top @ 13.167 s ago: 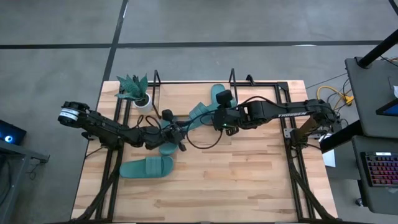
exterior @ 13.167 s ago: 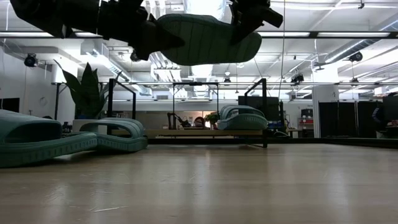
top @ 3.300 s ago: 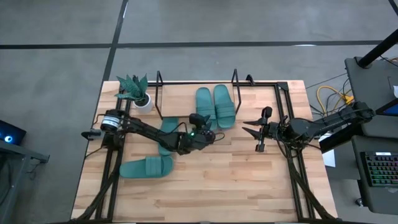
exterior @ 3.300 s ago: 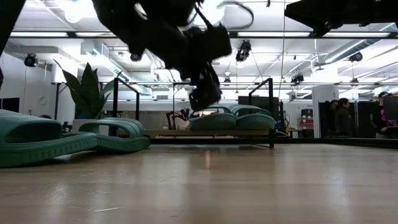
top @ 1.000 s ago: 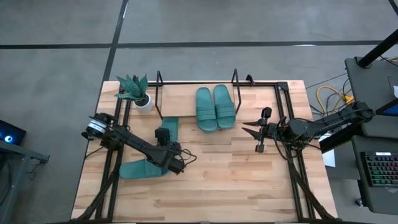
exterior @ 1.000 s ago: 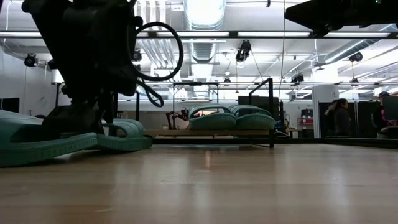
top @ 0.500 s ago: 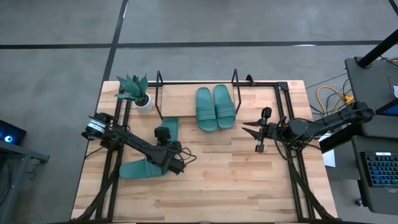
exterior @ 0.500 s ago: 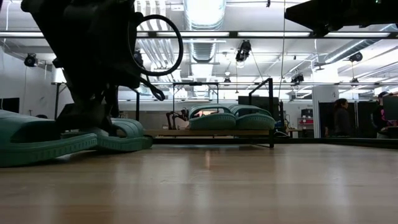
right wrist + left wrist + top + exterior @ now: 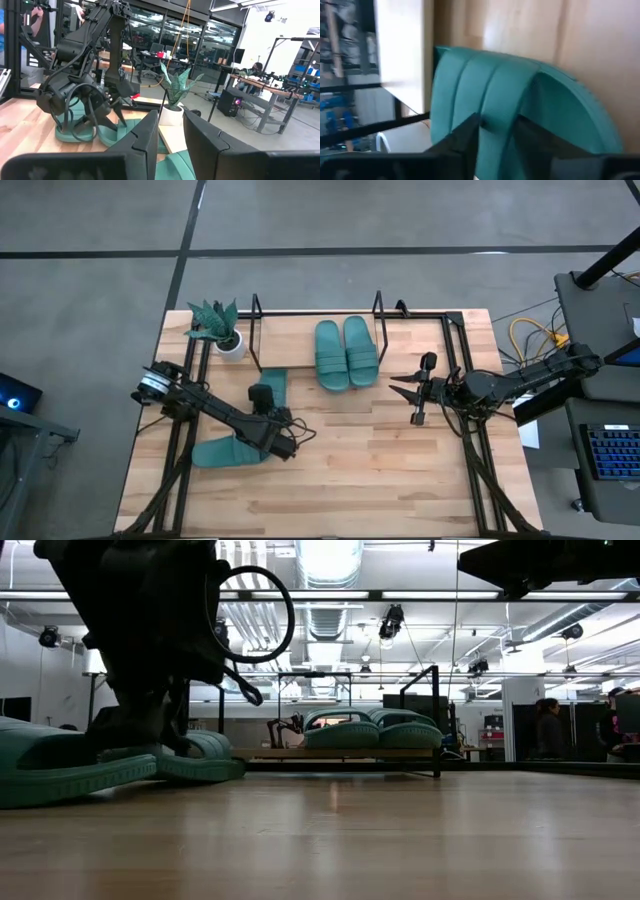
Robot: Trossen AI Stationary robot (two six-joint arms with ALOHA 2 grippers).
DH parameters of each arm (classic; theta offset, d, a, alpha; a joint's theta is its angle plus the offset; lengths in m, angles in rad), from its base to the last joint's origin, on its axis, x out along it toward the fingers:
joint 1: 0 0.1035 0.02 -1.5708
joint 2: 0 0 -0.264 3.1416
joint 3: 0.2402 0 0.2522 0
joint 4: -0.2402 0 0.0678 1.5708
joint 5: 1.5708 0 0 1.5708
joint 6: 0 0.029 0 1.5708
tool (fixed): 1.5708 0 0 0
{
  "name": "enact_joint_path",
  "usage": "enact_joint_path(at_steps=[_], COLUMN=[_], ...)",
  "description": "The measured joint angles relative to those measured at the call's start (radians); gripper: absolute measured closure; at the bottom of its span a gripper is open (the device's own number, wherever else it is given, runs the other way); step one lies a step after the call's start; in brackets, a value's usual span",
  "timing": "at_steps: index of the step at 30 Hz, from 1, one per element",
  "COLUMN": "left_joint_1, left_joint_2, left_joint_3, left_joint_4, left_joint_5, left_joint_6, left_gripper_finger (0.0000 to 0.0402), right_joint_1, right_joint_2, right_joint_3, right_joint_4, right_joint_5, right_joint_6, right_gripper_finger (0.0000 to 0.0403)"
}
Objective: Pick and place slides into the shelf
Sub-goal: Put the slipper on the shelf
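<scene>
Two teal slides [image 9: 345, 353] lie side by side on the shelf [image 9: 290, 340], a light board in a black wire frame at the table's far edge; the low view shows the same pair of slides [image 9: 370, 728]. Two more slides rest sole-down on the table's left half. One of them [image 9: 272, 383] points at the shelf. The other [image 9: 225, 451] lies crosswise nearer the front. My left gripper [image 9: 263, 416] points down at the slide that faces the shelf and is closing on it. My right gripper [image 9: 398, 388] hangs partly open above the table's right side. My left gripper [image 9: 497, 127] comes from above, pointing down, with the slide's ribbed strap [image 9: 495, 95] between its two fingers. The low view shows its fingers [image 9: 140, 735] down on the farther slide [image 9: 210, 755]. That slide lies flat on the table.
A small potted plant [image 9: 218, 328] stands at the far left corner beside the shelf. The shelf's left half is bare board. Black frame rails run along the table's left and right edges. Bare wood [image 9: 380, 470] fills the table's near right part. People move in the room behind.
My left gripper has sunk a good way toward the slide beneath it. A second slide has come onto the shelf and my right arm has drawn back.
</scene>
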Motion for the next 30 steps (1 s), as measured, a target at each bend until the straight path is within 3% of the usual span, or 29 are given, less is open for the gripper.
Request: enact_joint_path(at_steps=[3, 5, 22, 28, 30], left_joint_1=[0.0, 0.0, -0.004, -0.011, -0.023], left_joint_2=[0.0, -0.001, -0.006, -0.085, -0.134], left_joint_3=[0.0, 0.0, 0.218, 0.273, 0.277], left_joint_4=[-0.001, -0.002, -0.348, -0.386, -0.376], left_joint_5=[0.043, 0.057, 0.111, 0.148, 0.148], left_joint_6=[0.027, 0.053, 0.079, 0.079, 0.08], left_gripper_finger=[0.0371, 0.0391, 0.0401, 0.0401, 0.0401], right_joint_1=[0.0, 0.0, 0.0, 0.0, 0.0], right_joint_2=[0.0, 0.0, 0.0, 0.0, 0.0], right_joint_3=[0.0, 0.0, 0.0, 0.0, 0.0], right_joint_4=[0.0, 0.0, -0.002, -0.004, -0.007], right_joint_5=[0.0, 0.0, 0.0, -0.007, -0.063], right_joint_6=[0.0, 0.0, 0.0, -0.019, -0.074], right_gripper_finger=[0.0325, 0.0328, 0.0333, 0.0332, 0.0329])
